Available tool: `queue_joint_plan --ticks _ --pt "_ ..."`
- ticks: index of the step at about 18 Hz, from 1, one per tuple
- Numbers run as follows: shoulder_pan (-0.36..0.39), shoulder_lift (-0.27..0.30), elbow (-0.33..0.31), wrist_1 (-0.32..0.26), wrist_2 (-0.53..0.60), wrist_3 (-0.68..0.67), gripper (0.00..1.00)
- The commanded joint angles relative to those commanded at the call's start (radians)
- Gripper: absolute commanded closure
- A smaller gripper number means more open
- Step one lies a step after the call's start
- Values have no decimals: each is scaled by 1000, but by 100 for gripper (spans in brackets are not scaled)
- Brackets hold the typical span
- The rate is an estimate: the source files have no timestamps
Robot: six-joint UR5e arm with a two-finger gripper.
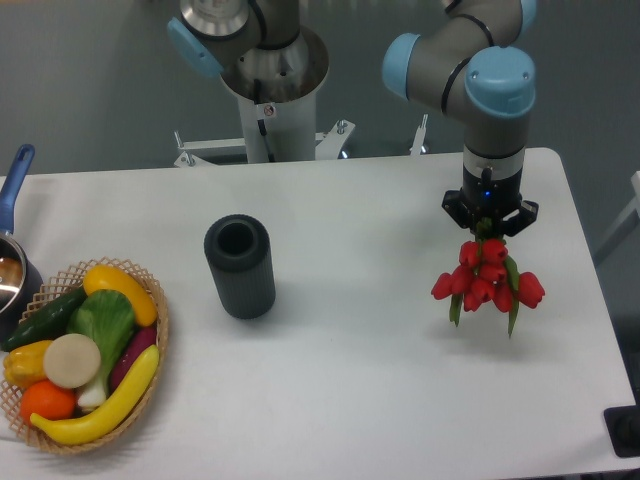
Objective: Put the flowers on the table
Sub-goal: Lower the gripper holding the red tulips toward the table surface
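the arm comes in from the far right corner of the table [330, 400] and points its gripper [489, 226] straight down over the right part of the surface, nearer the right edge than the middle. the fingers are drawn in on the flowers [487, 279], pinching the bunch at its top, where the stems must be; the stems themselves are mostly hidden under the gripper body. the red tulip heads hang downward and fan out a little, with two green leaves poking out below them on either side. from here i cannot tell whether the lowest blooms touch the table or hang just above it; a faint shadow lies on the white top just left of the bunch.

near the middle of the table, a bit toward the left, a dark cylinder [240, 266] stands upright with its open mouth facing up. it is well apart from the flowers.

at the front left corner sits a wicker basket [159, 339] full of vegetables: a long yellow one lies along its front side, a green leafy one and a white round one in the middle, an orange one at the front left, a dark green one and a purple one tucked among them. just beyond the basket, at the left edge, a pot [12, 275] with a blue handle is partly cut off by the frame.

behind the far edge stands the white arm base [272, 105].
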Motion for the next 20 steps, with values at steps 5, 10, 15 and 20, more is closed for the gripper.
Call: queue_joint_plan --ticks 5,10,15,20 --pt "-2 -5 2 -2 0 0 79" --pt "-5 -8 2 -3 0 0 78" --pt "-20 -54 11 8 -2 2 78" --pt "-49 -130 57 8 -2 2 78"
